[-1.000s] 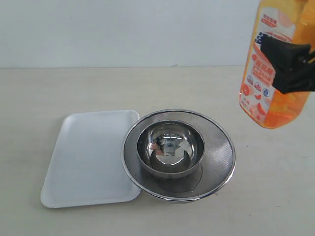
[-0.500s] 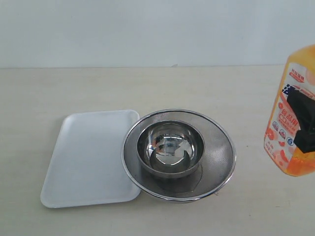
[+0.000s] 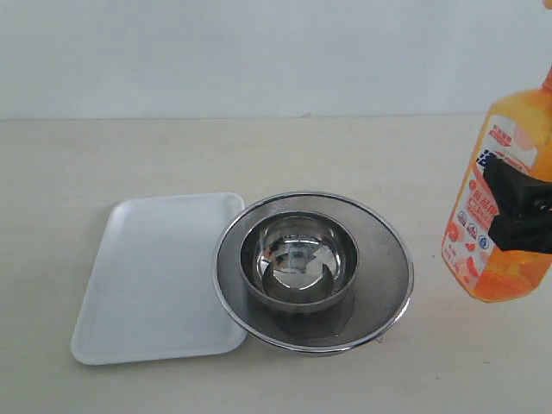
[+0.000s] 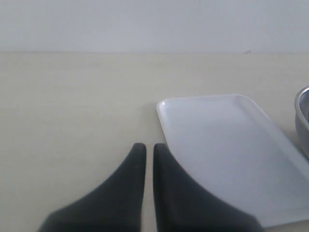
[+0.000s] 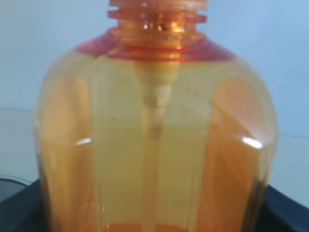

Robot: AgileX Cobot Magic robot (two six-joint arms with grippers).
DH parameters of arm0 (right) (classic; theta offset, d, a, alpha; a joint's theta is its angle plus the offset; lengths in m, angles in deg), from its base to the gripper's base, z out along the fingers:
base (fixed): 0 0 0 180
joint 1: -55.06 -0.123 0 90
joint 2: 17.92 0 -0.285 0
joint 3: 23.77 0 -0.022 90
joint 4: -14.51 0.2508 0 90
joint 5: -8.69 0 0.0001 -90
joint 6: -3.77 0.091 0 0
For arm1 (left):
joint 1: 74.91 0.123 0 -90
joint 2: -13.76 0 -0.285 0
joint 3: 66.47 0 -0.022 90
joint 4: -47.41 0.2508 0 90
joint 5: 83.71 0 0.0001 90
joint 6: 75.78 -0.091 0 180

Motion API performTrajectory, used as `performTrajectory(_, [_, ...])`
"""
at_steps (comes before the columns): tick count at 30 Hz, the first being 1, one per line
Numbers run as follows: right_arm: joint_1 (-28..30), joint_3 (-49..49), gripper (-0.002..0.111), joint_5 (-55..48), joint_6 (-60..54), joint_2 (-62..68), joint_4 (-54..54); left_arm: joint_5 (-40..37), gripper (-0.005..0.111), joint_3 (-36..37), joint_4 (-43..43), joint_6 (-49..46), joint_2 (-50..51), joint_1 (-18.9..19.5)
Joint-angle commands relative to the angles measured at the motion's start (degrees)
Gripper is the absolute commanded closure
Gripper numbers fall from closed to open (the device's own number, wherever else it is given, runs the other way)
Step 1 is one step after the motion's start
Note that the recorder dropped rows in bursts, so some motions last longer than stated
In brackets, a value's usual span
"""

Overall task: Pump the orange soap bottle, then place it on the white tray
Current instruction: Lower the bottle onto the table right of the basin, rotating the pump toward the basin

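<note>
The orange soap bottle [image 3: 496, 181] hangs tilted at the far right of the exterior view, low over the table, with its label facing the camera. Its pump head is cut off by the frame edge. My right gripper [image 3: 516, 211] is shut on the bottle's body. In the right wrist view the translucent bottle [image 5: 154, 145] fills the frame, and the black fingers [image 5: 282, 210] show at its sides. The white tray [image 3: 159, 276] lies flat on the left. My left gripper [image 4: 145, 150] is shut on nothing, low beside the tray [image 4: 227, 140].
A round steel mesh strainer [image 3: 384, 267] with a steel bowl [image 3: 299, 259] in it stands mid-table, touching the tray's right edge, between tray and bottle. Its rim [image 4: 303, 121] shows in the left wrist view. A pale wall backs the beige table [image 3: 259, 155].
The bottle in my right gripper came down from the upper right corner toward the table, then shifted a little left. Tray, strainer and bowl have not moved.
</note>
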Motion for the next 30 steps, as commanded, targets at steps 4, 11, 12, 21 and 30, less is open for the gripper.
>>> performTrajectory(4, [0.1,-2.8,0.108,7.9,-1.1,10.6,0.5,0.2,0.102,0.1,-0.4,-0.3,-0.1,0.2])
performTrajectory(11, [-9.0,-5.7,0.108,7.9,-7.3,12.8,9.5,0.2,0.102,0.1,-0.4,-0.3,-0.1,0.2])
performTrajectory(12, [-10.1,-6.0,0.108,7.9,-7.9,12.8,10.1,0.2,0.102,0.1,-0.4,-0.3,-0.1,0.2])
performTrajectory(21, [-14.3,-6.2,0.108,7.9,-13.4,12.8,16.8,0.2,0.102,0.1,-0.4,-0.3,-0.1,0.2])
performTrajectory(30, [-14.3,-6.2,0.108,7.9,-17.1,12.8,13.0,0.2,0.102,0.1,-0.4,-0.3,-0.1,0.2])
